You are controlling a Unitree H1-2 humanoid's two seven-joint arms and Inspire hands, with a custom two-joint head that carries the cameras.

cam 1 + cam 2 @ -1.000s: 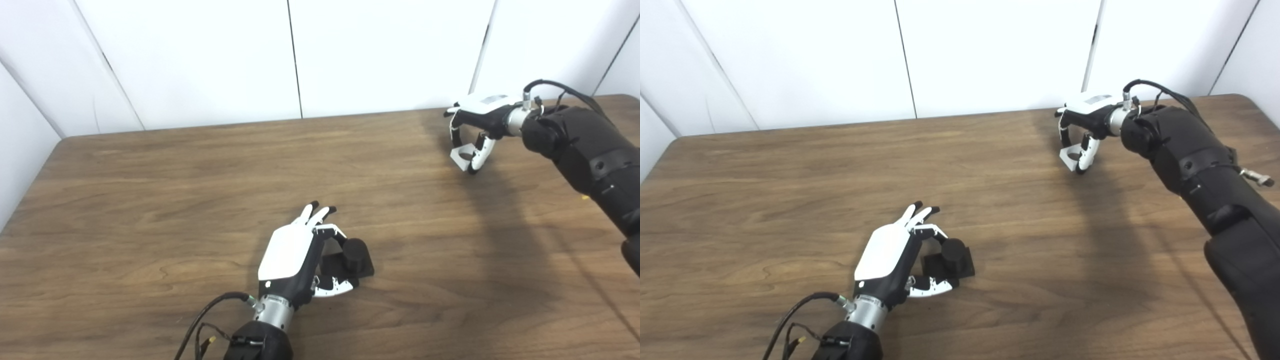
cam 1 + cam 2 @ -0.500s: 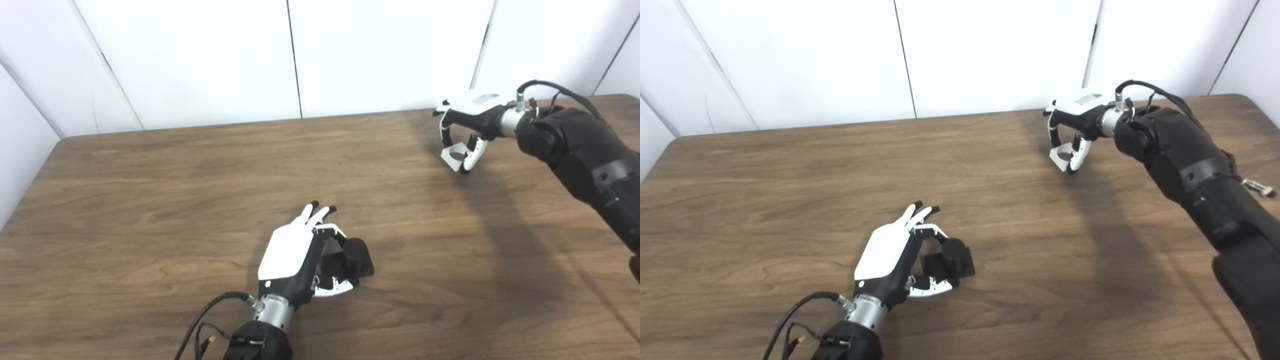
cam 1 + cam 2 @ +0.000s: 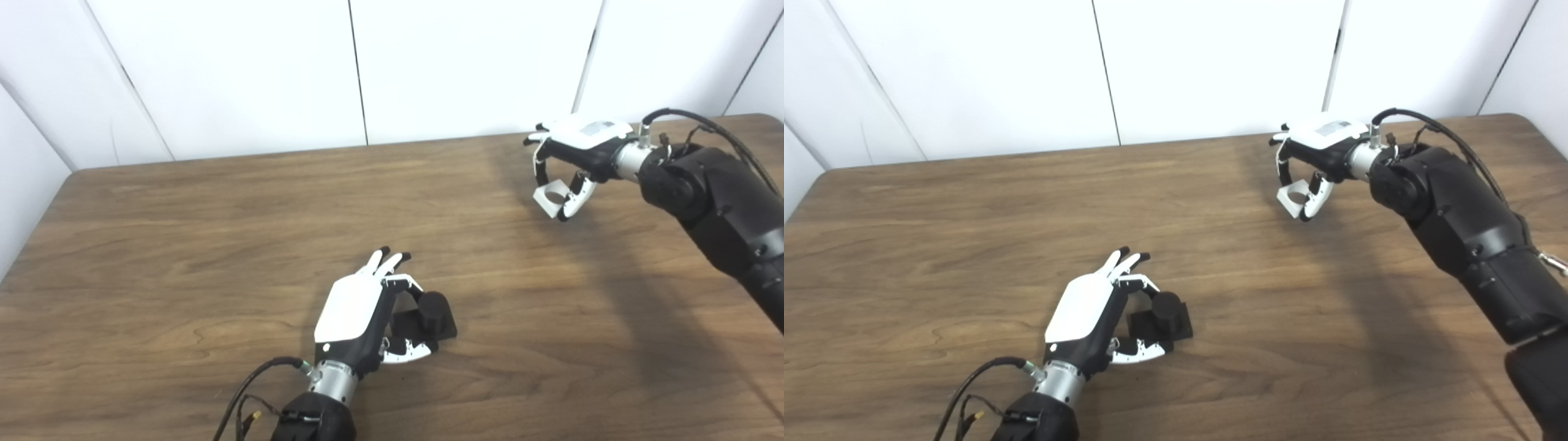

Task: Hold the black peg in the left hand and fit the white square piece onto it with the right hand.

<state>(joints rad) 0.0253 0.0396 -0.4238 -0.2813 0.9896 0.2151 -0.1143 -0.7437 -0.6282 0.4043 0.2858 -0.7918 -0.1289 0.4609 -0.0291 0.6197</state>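
The black peg (image 3: 432, 309), a short cylinder on a square black base, stands on the table (image 3: 184, 245) near the front middle. My left hand (image 3: 361, 309) is closed around it, one finger and the thumb gripping the base and peg while the other fingers point away. My right hand (image 3: 572, 162) is at the far right, raised above the table. It is shut on the white square piece (image 3: 549, 200), which has a round hole and hangs between its fingers and thumb. The piece also shows in the right eye view (image 3: 1292, 201), well apart from the peg (image 3: 1165, 311).
White wall panels (image 3: 367, 61) stand behind the table's far edge. My right forearm (image 3: 723, 208) reaches across the table's right side and casts a broad shadow there. A cable (image 3: 245, 392) trails from my left wrist at the front edge.
My right hand has carried the white square piece a little to the left and lifted it slightly. My left hand and the black peg have not moved.
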